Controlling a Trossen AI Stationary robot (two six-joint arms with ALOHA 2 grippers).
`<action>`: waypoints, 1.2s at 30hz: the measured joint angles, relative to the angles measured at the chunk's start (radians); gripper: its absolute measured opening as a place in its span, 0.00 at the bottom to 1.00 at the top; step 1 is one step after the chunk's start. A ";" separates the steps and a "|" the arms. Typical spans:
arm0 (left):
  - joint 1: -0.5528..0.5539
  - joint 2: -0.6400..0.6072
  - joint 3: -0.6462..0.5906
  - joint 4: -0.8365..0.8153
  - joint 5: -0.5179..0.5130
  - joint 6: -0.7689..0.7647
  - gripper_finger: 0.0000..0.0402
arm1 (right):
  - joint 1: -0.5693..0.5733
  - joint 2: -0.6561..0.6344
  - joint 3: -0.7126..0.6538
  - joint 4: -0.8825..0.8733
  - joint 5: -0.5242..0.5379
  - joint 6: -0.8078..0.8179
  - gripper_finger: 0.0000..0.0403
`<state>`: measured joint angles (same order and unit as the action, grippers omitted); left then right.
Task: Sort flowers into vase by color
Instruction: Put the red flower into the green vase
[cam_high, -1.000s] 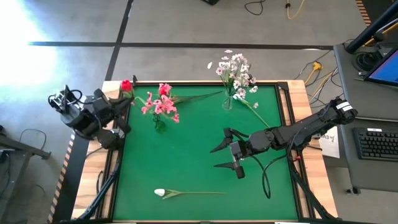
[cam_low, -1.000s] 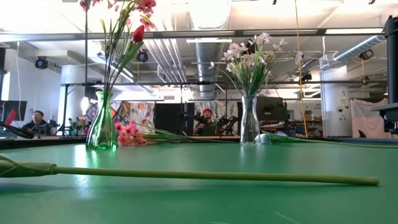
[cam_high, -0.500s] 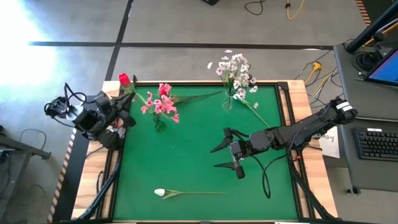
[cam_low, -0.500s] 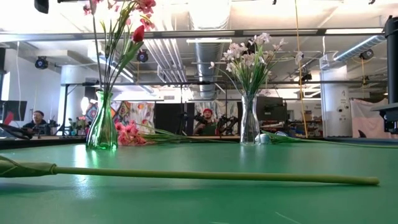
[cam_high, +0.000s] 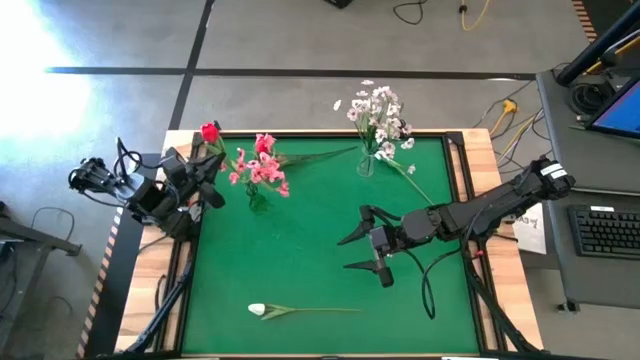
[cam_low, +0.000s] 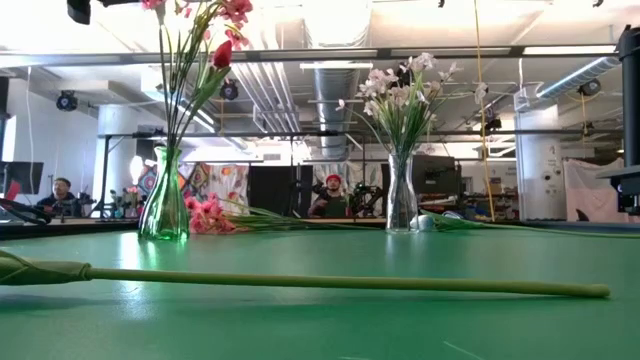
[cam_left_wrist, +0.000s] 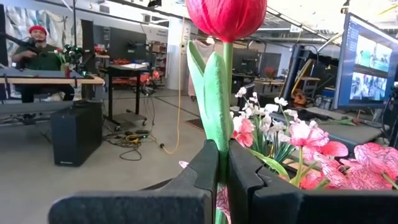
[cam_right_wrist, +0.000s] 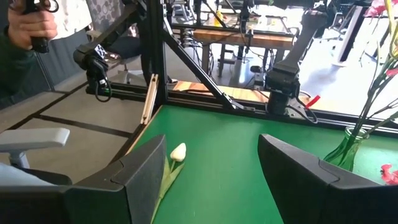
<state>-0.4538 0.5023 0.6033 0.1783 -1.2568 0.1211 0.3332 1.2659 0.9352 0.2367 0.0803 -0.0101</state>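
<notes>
My left gripper is at the table's far left corner, shut on a red tulip whose bud stands above the fingers. Just right of it, a green glass vase holds pink blossoms. A clear vase with white sprays stands at the far edge. One white-bud flower lies flat near the near edge, also in the right wrist view. My right gripper hovers open over mid-table, touching nothing. My left gripper pinches the tulip's green stem between its two fingers, just below the leaf and the bud. The fingers come level from the table's left side and lie across the stem. The tulip is upright and lifted clear of the table.
A pink flower lies on the mat between the two vases, and another stem lies beside the clear vase. The green mat has bare room in its middle and right part. People sit at desks beyond the table.
My left arm has hardly shifted but has turned, still shut on the tulip. The bud has moved a little toward the far edge and then right, toward the green vase. The right arm has kept still.
</notes>
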 joint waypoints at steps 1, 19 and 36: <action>0.000 0.001 0.000 0.000 0.000 0.000 0.00 | 0.000 0.000 -0.001 0.000 0.000 0.000 0.61; -0.001 0.028 -0.050 -0.017 0.001 -0.003 0.00 | 0.000 0.000 -0.007 -0.002 0.000 0.000 0.61; -0.001 0.078 -0.062 -0.017 -0.014 -0.014 0.00 | 0.000 0.000 -0.008 -0.002 0.000 0.010 0.61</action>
<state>-0.4545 0.5806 0.5415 0.1612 -1.2712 0.1076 0.3333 1.2659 0.9272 0.2352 0.0799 -0.0002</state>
